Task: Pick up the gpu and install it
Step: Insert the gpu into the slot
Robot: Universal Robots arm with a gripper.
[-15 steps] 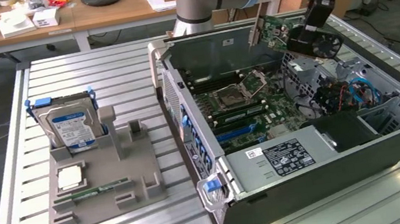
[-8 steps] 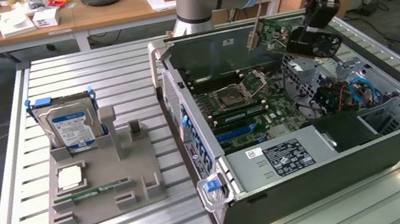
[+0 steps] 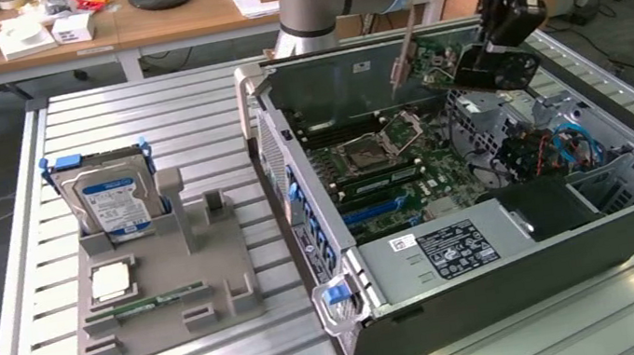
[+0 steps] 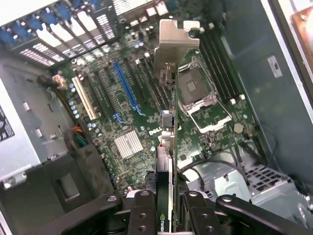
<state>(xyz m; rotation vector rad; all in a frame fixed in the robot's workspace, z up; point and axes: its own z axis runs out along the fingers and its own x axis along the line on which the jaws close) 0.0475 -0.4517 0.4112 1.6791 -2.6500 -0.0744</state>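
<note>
My gripper (image 3: pixel 471 70) hangs over the far side of the open computer case (image 3: pixel 627 230), shut on the gpu (image 3: pixel 428 62). The gpu is a thin green-and-dark card held on edge, with its silver bracket (image 3: pixel 404 51) pointing toward the exterior view's left. In the wrist view the gpu (image 4: pixel 164 166) runs edge-on out from between the black fingers (image 4: pixel 142 213) of my gripper (image 4: pixel 165 208). Its metal bracket (image 4: pixel 173 46) hovers above the motherboard (image 4: pixel 117 122), beside the CPU socket (image 4: pixel 195 93) and apart from the long blue slot (image 4: pixel 126 88).
On the exterior view's left a grey fixture (image 3: pixel 163 285) holds an upright silver hard drive (image 3: pixel 109 201) and a slim green memory stick (image 3: pixel 159 302). The case walls, drive cage (image 3: pixel 538 144) and power supply (image 3: pixel 447 247) ring the motherboard. Desks stand behind.
</note>
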